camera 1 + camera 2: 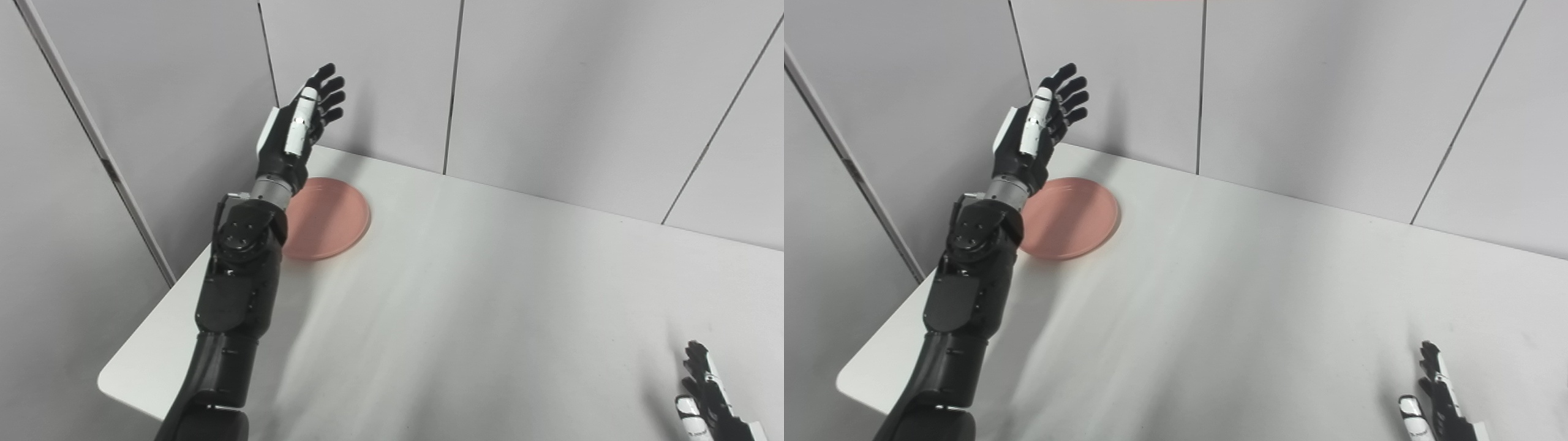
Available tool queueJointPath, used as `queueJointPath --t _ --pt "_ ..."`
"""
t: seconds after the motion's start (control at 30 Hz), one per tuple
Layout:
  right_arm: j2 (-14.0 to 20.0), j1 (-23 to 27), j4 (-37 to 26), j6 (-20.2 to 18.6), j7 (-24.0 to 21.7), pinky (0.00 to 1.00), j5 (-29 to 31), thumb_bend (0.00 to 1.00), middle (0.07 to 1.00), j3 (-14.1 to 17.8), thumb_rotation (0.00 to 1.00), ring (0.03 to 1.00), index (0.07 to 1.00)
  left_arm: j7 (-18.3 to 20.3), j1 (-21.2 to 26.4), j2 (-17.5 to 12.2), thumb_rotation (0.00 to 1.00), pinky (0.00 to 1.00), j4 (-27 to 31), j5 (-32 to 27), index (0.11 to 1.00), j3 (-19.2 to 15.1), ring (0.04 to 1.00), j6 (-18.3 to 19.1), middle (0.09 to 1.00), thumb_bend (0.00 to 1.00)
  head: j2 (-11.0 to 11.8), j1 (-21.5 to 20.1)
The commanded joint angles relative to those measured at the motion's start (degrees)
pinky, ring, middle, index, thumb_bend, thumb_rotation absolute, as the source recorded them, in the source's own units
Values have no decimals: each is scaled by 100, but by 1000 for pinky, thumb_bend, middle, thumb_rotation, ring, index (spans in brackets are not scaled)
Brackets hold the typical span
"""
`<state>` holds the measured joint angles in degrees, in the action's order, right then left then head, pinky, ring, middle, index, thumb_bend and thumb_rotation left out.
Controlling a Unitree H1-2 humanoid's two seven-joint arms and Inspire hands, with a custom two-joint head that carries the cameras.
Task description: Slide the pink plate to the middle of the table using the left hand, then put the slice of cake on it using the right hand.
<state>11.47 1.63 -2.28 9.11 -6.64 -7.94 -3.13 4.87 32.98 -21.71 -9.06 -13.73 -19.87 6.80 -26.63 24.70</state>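
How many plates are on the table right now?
1. The pink plate lies near the table's far-left corner, partly hidden behind the raised left arm, with the left hand open above it. No cake is in view.

Both cameras sit side by side up high and look down at the white table (490, 294) and the grey wall (551, 92) behind it. The right one sits a little to the side, so everything slides left in its picture. Both show nearly the same table, far corner and wall, tilted a bit.
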Motion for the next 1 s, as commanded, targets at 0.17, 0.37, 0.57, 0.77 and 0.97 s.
queueJointPath --t 0.17,0.37,0.57,0.77,0.97 --pt "113 -128 -28 -107 -24 1000 67 385 999 82 1000 996 997 66 323 -478 1000 899 -150 -232 885 -176 900 -244 903 408 -41 47" --pt "117 -142 -61 -138 -96 1000 226 377 1000 129 1000 1000 1000 13 321 -574 1000 862 -393 -323 858 -311 879 -257 882 409 -87 98" --pt "143 -164 -115 -143 -117 1000 215 384 1000 127 1000 1000 1000 -37 332 -635 1000 845 -608 -370 844 -438 864 -236 868 396 -117 116" --pt "172 -160 -130 -152 -142 1000 231 389 1000 129 1000 1000 1000 -15 289 -731 1000 859 -834 -462 851 -544 875 -218 875 390 -118 124" --pt "187 -170 -147 -187 -164 1000 249 393 1000 154 1000 999 998 -37 261 -771 1000 860 -1112 -497 842 -623 865 -291 866 389 -136 160"
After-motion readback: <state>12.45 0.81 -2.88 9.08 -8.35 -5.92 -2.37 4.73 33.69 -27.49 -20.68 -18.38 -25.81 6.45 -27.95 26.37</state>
